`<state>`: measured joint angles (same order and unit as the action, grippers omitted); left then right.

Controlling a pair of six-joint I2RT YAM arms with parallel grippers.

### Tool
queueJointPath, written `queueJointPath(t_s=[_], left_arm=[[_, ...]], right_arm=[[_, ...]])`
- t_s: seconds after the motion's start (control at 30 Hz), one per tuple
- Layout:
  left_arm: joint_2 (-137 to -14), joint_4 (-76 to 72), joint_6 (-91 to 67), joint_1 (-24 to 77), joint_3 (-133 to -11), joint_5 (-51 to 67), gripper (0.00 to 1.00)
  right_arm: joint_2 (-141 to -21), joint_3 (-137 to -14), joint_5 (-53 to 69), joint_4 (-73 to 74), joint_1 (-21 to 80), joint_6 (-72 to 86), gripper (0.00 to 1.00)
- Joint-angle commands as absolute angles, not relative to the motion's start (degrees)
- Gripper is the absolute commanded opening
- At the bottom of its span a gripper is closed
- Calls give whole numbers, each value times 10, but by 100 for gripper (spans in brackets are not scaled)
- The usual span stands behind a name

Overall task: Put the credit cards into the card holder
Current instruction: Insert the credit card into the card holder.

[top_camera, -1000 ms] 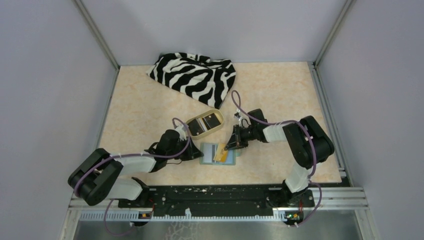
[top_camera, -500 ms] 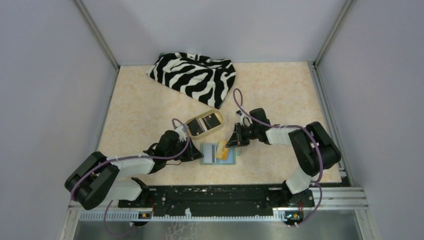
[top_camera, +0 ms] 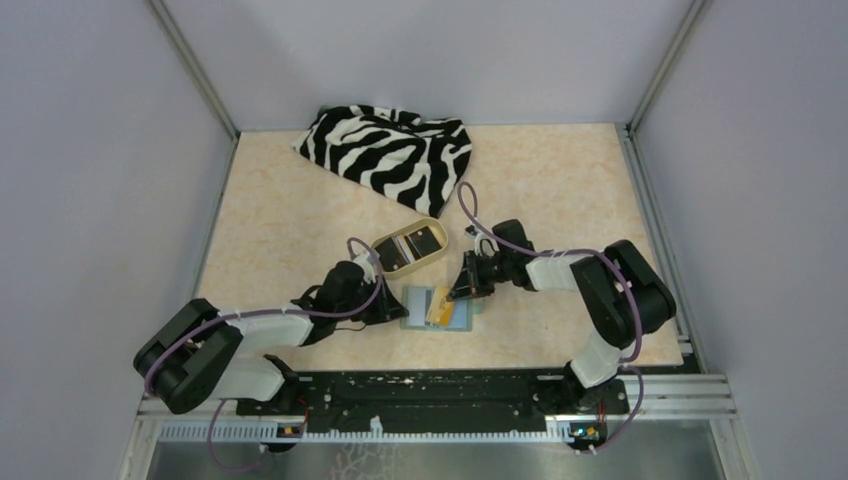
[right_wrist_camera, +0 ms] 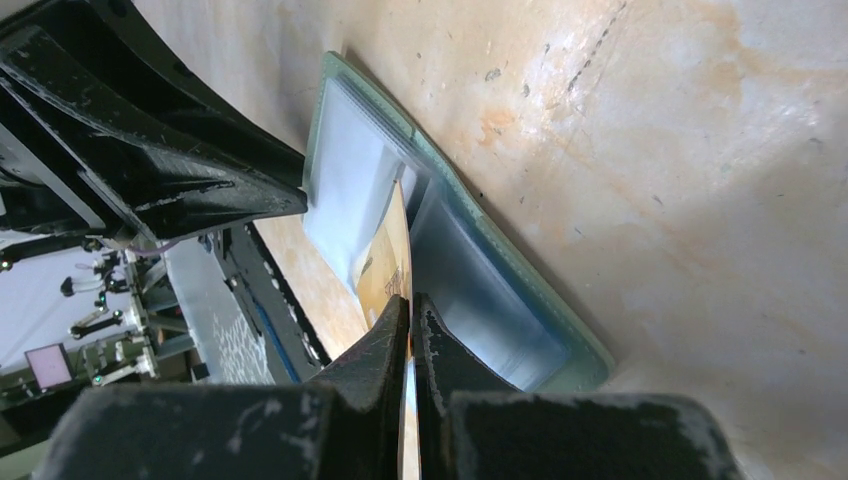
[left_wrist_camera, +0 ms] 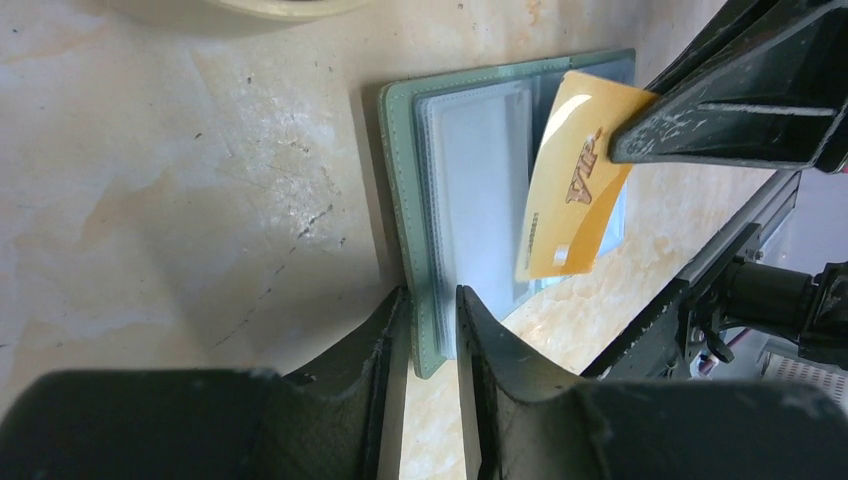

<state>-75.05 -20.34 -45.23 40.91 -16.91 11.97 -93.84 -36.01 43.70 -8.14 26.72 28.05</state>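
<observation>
Likely the gold-yellow plastic card [left_wrist_camera: 575,180], pinched in R gripper [right_wrist_camera: 411,305], misses the clear sleeve [left_wrist_camera: 470,170] of the open sage-green folding card holder [left_wrist_camera: 403,200] & skids, tho L gripper [left_wrist_camera: 432,300] clamps its edge.

Sage-green, pale-blue-lined card holder [left_wrist_camera: 396,200]; gold-yellow card [left_wrist_camera: 575,190]; black-and-white zebra-striped cloth [top_camera: 390,150].
</observation>
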Motion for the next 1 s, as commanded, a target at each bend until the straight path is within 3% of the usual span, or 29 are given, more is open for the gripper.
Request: queueJointPath(t_s=[0.0, 0.97], left_arm=[[-770, -174, -450, 415, -178, 104, 30], [-782, -181, -439, 415, -186, 115, 29]], right_arm=[[-963, -362, 452, -103, 279, 268, 0], [-1013, -368, 458, -57, 289, 325, 0]])
